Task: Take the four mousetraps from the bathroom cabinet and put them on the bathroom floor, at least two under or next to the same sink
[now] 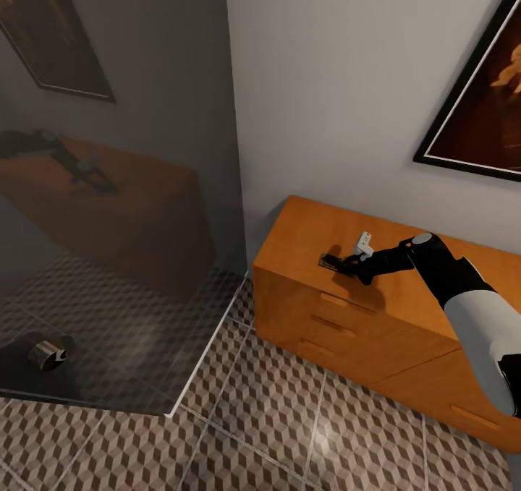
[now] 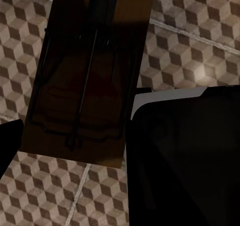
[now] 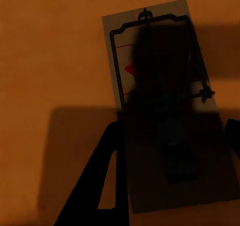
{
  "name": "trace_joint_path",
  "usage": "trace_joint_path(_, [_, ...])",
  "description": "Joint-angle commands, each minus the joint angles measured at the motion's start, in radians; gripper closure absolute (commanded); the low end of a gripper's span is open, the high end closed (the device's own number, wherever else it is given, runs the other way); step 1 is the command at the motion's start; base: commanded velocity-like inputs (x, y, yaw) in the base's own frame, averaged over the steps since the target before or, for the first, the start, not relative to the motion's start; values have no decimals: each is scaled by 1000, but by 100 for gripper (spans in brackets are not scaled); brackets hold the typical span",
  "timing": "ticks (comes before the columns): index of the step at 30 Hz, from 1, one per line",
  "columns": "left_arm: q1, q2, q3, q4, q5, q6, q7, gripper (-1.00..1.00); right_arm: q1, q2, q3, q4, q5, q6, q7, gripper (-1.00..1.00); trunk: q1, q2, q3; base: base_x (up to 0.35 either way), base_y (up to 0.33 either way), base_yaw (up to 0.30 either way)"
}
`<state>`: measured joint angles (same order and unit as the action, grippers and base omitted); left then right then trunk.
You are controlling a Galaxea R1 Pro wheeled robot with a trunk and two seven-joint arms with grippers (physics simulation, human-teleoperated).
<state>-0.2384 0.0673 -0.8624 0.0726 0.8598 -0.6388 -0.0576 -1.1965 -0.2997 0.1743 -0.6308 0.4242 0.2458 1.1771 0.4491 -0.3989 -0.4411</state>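
Right wrist view: right gripper (image 3: 172, 151) open, fingers straddling a mousetrap (image 3: 165, 81) lying flat on the cabinet (image 1: 304, 231) top. Left gripper (image 2: 70, 136) gripping another mousetrap (image 2: 85, 71) above the bathroom floor (image 2: 200, 46).

The cabinet (image 1: 304, 238) top lies open around the mousetrap (image 1: 331, 262); a glass panel (image 1: 145, 187) and the wall (image 1: 347, 79) hem its left and rear.
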Motion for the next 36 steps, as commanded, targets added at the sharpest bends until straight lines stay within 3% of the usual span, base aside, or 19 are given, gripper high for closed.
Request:
trace_joint_path(1, [-1, -1, -7, 3, 7, -4, -2, 100, 0, -1, 4, 25, 7, 10, 1, 100, 1, -1, -2, 0, 0, 0])
trace_joint_path(17, [-1, -1, -7, 3, 7, -4, -2, 100, 0, 1, -2, -32, 7, 27, 5, 100, 1, -1, -2, 0, 0, 0])
trace_joint_path(36, [-1, -1, -7, 3, 7, -4, -2, 100, 0, 2, -4, -218, 7, 187, 10, 100, 1, -1, -2, 0, 0, 0])
